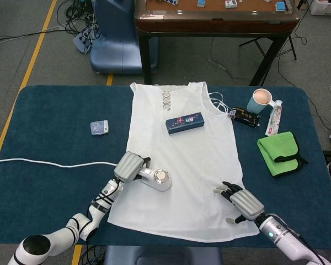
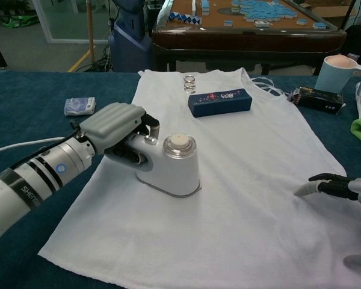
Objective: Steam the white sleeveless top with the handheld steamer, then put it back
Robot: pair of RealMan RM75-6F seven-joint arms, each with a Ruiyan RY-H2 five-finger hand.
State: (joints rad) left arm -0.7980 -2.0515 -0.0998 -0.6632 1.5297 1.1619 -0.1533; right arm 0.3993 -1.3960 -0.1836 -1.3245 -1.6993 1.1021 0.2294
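The white sleeveless top (image 1: 185, 165) (image 2: 228, 180) lies flat on the blue table, neck toward the far edge. On its lower left part stands the white handheld steamer (image 1: 159, 179) (image 2: 174, 167), base flat on the cloth. My left hand (image 1: 129, 167) (image 2: 117, 129) grips the steamer's handle from the left. My right hand (image 1: 241, 202) (image 2: 337, 186) rests on the top's lower right corner with its fingers spread, holding nothing.
A dark blue box (image 1: 185, 122) (image 2: 220, 102) and small rings (image 1: 166, 99) lie on the top's upper part. A small packet (image 1: 99, 127), a white cord (image 1: 49, 163), a mug (image 1: 261, 100), a black box (image 1: 246, 117) and a green cloth (image 1: 279, 152) sit around it.
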